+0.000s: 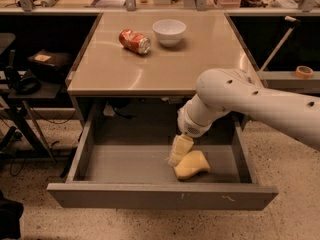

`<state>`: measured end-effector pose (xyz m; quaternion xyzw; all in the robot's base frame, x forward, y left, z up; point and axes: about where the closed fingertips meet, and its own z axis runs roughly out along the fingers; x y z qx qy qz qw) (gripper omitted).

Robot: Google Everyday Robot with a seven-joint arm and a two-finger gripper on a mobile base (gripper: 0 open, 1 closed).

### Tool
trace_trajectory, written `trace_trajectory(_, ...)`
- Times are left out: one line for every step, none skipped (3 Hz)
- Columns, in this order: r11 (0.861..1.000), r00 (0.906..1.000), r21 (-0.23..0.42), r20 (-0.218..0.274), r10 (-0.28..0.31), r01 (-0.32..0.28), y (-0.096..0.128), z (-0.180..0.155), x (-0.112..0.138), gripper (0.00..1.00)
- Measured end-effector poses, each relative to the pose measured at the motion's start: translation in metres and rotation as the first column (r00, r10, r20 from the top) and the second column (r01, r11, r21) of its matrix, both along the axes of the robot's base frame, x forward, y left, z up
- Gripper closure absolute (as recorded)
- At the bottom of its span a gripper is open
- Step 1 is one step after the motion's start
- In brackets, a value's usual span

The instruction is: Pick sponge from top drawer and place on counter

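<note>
Fingers (182, 145) empty, though whether open or closed cannot be told, the gripper (178, 153) touches the sponge's (192, 165) left edge inside the top drawer (125, 164), probably lining up a grasp.

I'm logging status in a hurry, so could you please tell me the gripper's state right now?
Gripper: down in the drawer, right beside the sponge; open or closed cannot be told.
</note>
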<state>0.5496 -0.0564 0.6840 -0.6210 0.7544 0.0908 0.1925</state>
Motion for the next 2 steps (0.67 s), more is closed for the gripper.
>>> trace_trajectory(0.999, 0.9991, 0.02, 0.006, -0.042, 0.041, -0.019, -0.006, -0.006, 0.0)
trace_trajectory(0.996, 0.9964, 0.03, 0.009, -0.084, 0.084, -0.048, -0.031, -0.013, 0.0)
